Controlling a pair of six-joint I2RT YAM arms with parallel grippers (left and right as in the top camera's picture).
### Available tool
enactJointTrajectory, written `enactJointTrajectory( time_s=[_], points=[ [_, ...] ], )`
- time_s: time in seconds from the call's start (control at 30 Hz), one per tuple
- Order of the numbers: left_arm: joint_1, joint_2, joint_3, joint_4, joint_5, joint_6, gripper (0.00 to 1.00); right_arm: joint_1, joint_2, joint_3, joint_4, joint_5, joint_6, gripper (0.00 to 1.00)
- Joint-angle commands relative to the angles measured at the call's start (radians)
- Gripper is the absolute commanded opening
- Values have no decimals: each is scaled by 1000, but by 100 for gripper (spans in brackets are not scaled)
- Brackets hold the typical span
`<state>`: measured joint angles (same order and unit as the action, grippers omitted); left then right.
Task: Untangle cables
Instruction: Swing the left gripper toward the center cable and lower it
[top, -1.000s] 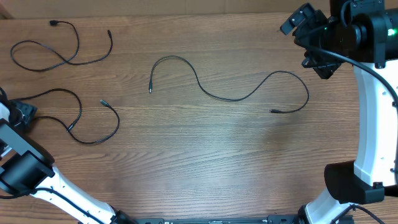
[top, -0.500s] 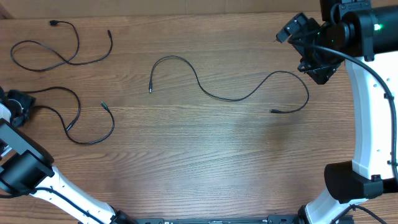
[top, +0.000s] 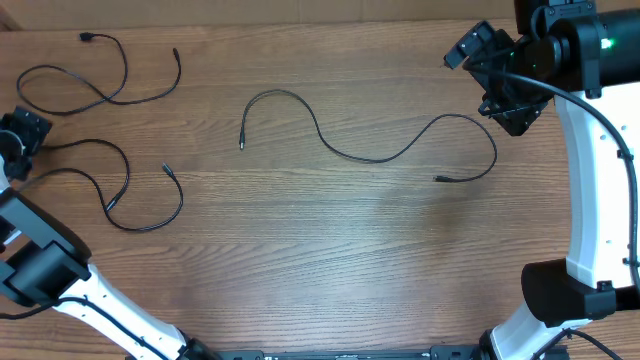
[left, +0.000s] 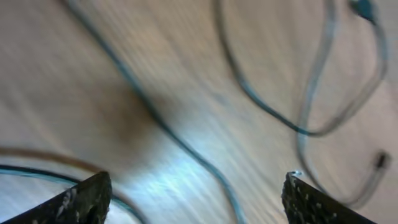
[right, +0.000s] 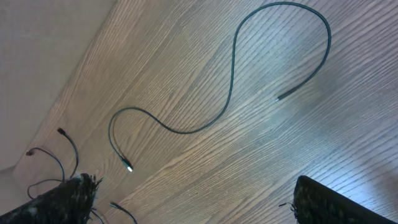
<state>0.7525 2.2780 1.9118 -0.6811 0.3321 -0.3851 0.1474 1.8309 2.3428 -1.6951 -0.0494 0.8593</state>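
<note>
The left claw (top: 20, 130) has its fingers wide apart and holds nothing. A looped cable (top: 127, 168) lies on the surface (top: 300, 250) just beside it, and another cable (top: 124, 65) lies near. The right claw (top: 505, 100) is wide apart too, with a long wavy cable (top: 370, 160) near it.

Free: bare table (top: 330, 260) in the middle of the near half, plus a strip between the middle cable (top: 370, 160) and the 2 left loops. Obstructions, 3 flat cords: middle cable spanning centre, far-left cable (top: 124, 65), near-left cable (top: 182, 200) just beside the left gripper (top: 20, 130). Overhanging the right edge: right arm (top: 600, 180).
</note>
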Motion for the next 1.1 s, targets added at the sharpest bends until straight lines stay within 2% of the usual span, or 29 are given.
enactJointTrajectory(
  time_s=[0.0, 0.03, 0.1, 0.27, 0.47, 0.6, 0.67, 0.7, 0.8, 0.9, 1.07],
  points=[
    [-51, -5, 22, -11, 222, 16, 90, 3, -19, -10, 6, 13, 0, 100],
    [-91, -5, 22, -23, 276, 16, 93, 3, -19, -14, 8, 59, 0, 100],
    [-144, -5, 22, -42, 290, 30, 94, -3, -18, -21, 17, 143, 0, 100],
    [-322, -4, 22, -78, 284, 168, 97, -55, -11, -40, 22, 188, -4, 100],
    [-554, -4, 22, -101, 137, 225, 98, -155, -7, -87, 26, 219, -3, 100],
    [-708, -4, 22, -133, 116, 241, 95, -217, -7, -145, 33, 221, -3, 100],
    [-795, -4, 22, -138, 113, 344, 86, -240, -7, -174, 38, 222, -3, 100],
    [-830, -4, 22, -138, 103, 392, 85, -248, -7, -184, 42, 225, -3, 100],
    [-943, -4, 22, -136, 6, 502, 100, -275, -7, -208, 51, 225, -3, 100],
    [-1045, -4, 22, -126, -86, 600, 100, -299, -7, -210, 51, 232, -4, 100],
    [-1187, -4, 22, -99, -100, 772, 100, -350, -7, -210, 48, 259, -4, 100]
  ],
)
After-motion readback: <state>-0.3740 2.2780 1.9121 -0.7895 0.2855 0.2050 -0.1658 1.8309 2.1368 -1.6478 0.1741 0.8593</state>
